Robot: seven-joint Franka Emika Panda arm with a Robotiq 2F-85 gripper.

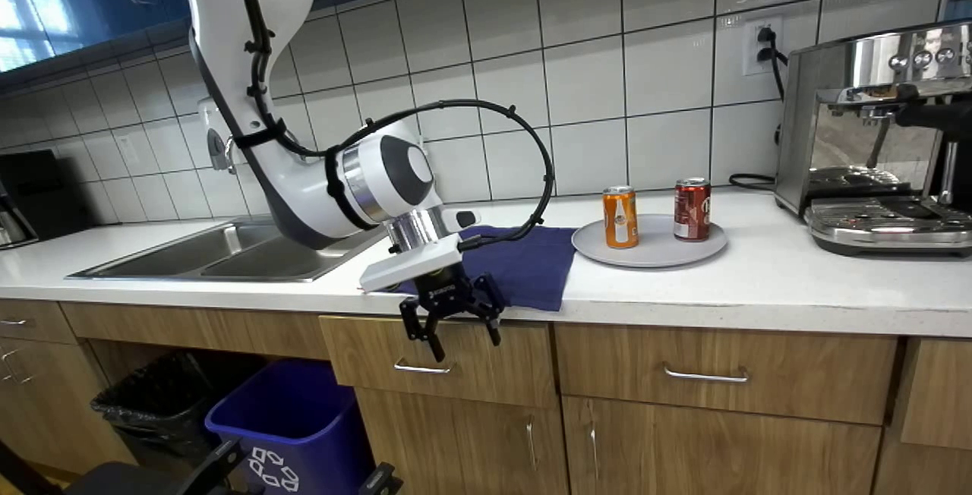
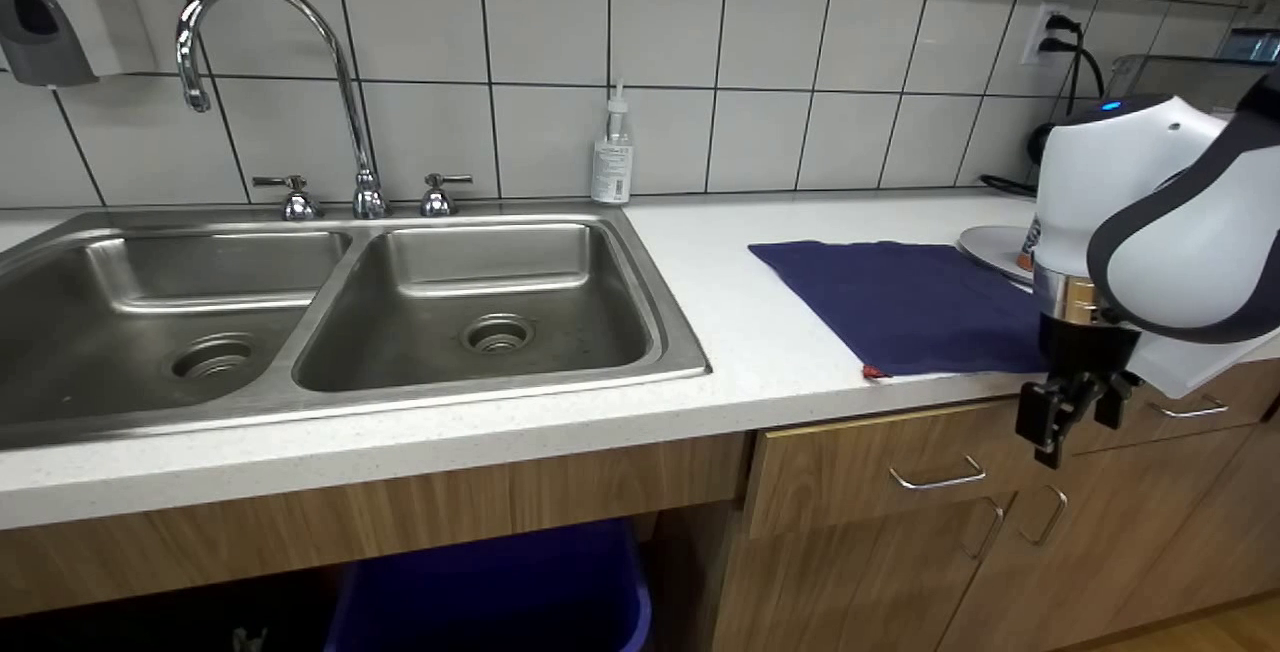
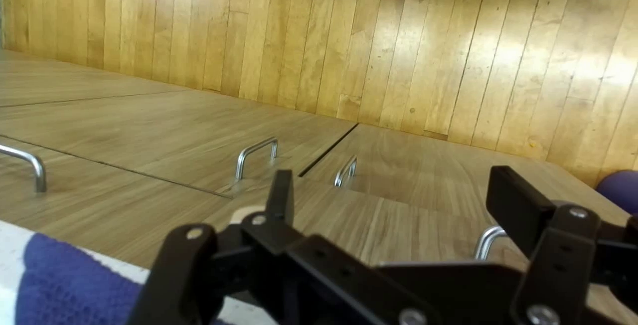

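Observation:
My gripper (image 1: 467,347) hangs tilted downward just off the counter's front edge, in front of a wooden drawer (image 1: 501,362). In the wrist view its black fingers (image 3: 282,195) are spread wide with nothing between them. The drawer's metal handle (image 1: 422,368) is close to the fingertips in an exterior view; in the wrist view the handle (image 3: 486,243) is partly covered by a finger. Contact is not visible. Behind the gripper a dark blue cloth (image 2: 900,302) lies on the counter. An orange can (image 1: 621,222) and a red can (image 1: 692,210) stand on a grey plate (image 1: 657,252).
A double steel sink (image 2: 680,347) with a tall faucet (image 2: 350,82) lies beside the cloth. A clear bottle (image 2: 612,167) stands behind it. An espresso machine (image 1: 873,130) occupies the counter past the plate. Below are a blue recycling bin (image 1: 281,419) and a black-lined bin (image 1: 163,396).

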